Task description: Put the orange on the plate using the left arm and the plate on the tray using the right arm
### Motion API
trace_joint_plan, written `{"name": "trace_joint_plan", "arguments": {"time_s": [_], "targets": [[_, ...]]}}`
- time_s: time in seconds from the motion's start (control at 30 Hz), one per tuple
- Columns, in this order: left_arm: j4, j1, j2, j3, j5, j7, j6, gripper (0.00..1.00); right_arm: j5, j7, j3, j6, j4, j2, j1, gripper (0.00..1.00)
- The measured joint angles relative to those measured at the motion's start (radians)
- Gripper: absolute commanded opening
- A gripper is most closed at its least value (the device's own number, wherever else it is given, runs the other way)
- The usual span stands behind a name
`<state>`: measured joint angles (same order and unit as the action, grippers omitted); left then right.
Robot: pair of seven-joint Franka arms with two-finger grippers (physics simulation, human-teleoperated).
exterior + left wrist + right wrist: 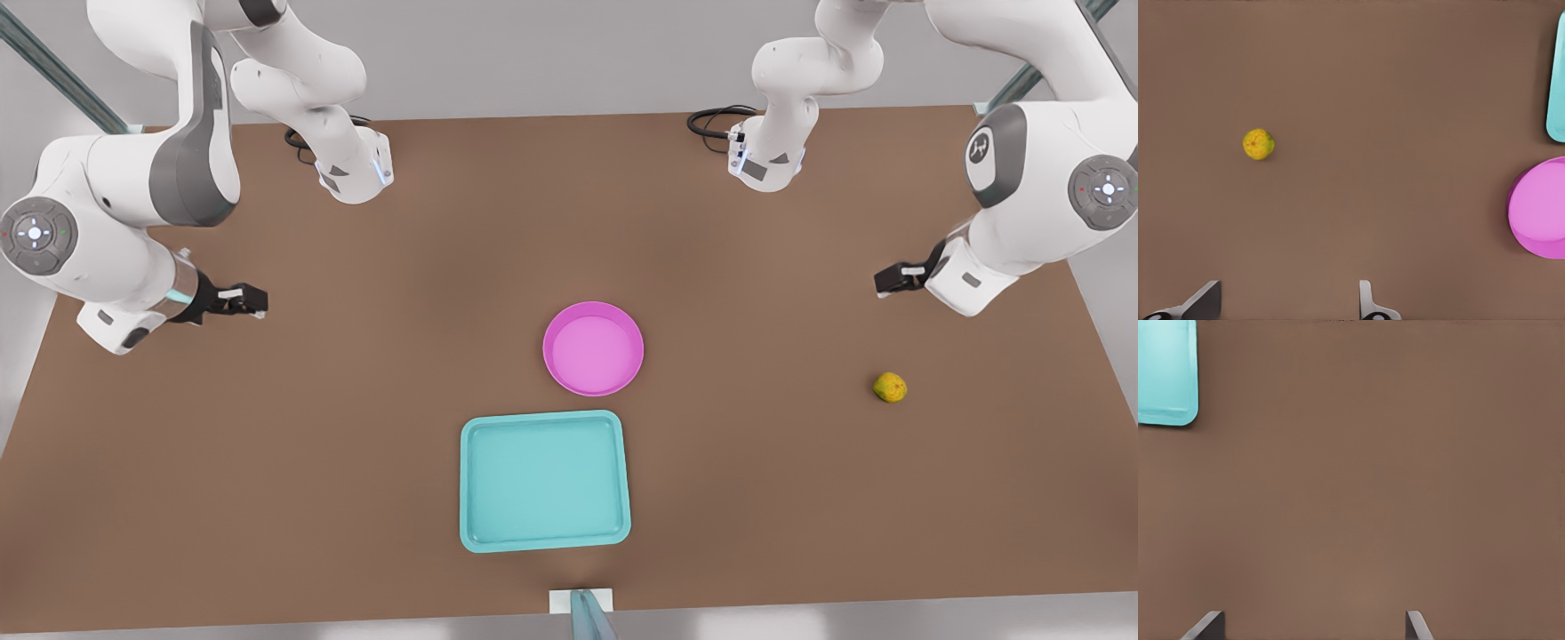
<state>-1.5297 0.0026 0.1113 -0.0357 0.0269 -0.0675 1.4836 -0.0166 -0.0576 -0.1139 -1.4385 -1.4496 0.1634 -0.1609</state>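
Note:
The orange [890, 388] [1259, 144], small and mottled yellow-green, lies on the brown table toward the front view's right. An empty pink plate [593, 348] [1541, 210] sits near the table's middle. Just in front of it lies the empty teal tray [544, 480] [1558, 80] [1165, 373]. My left gripper [889, 280] [1288, 307] hovers open at the front view's right, above and behind the orange, holding nothing. On the front view's left, my right gripper [253, 300] [1311, 628] also hangs open over bare table, well away from the plate and tray.
The brown table [356, 444] stretches wide around the three things. Both arm bases [356, 173] [765, 160] stand at its far edge with black cables beside them. A small white and teal mount [582, 609] sits at the near edge.

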Motion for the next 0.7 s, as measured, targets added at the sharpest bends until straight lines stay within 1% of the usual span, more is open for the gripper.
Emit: {"name": "trace_joint_plan", "arguments": {"time_s": [0.03, 0.1, 0.17, 0.27, 0.4, 0.5, 0.7], "targets": [[0.010, -0.003, 0.026, 0.003, -0.003, 0.002, 0.006, 1.00, 0.000, -0.001, 0.000, -0.005, 0.000, 0.000, 0.000, 1.00], [0.028, 0.003, 0.130, 0.016, -0.009, 0.003, 0.037, 1.00, 0.000, -0.002, 0.000, -0.013, 0.000, 0.001, 0.000, 1.00], [-0.002, 0.086, 0.265, 0.030, -0.011, 0.006, 0.138, 1.00, -0.001, -0.003, -0.001, -0.018, 0.004, 0.019, -0.007, 1.00], [-0.065, 0.159, 0.385, 0.052, -0.015, 0.021, 0.316, 1.00, -0.006, -0.004, 0.000, -0.026, 0.010, 0.056, -0.045, 1.00], [-0.156, 0.178, 0.428, 0.063, -0.019, 0.047, 0.505, 1.00, -0.009, -0.005, 0.000, -0.031, 0.012, 0.060, -0.046, 1.00], [-0.176, 0.183, 0.486, 0.084, -0.015, 0.065, 0.611, 1.00, -0.010, -0.005, 0.001, -0.034, 0.010, 0.063, -0.047, 1.00], [-0.182, 0.195, 0.526, 0.095, -0.009, 0.119, 0.710, 1.00, -0.010, -0.005, 0.001, -0.034, 0.004, 0.063, -0.046, 1.00]]}}
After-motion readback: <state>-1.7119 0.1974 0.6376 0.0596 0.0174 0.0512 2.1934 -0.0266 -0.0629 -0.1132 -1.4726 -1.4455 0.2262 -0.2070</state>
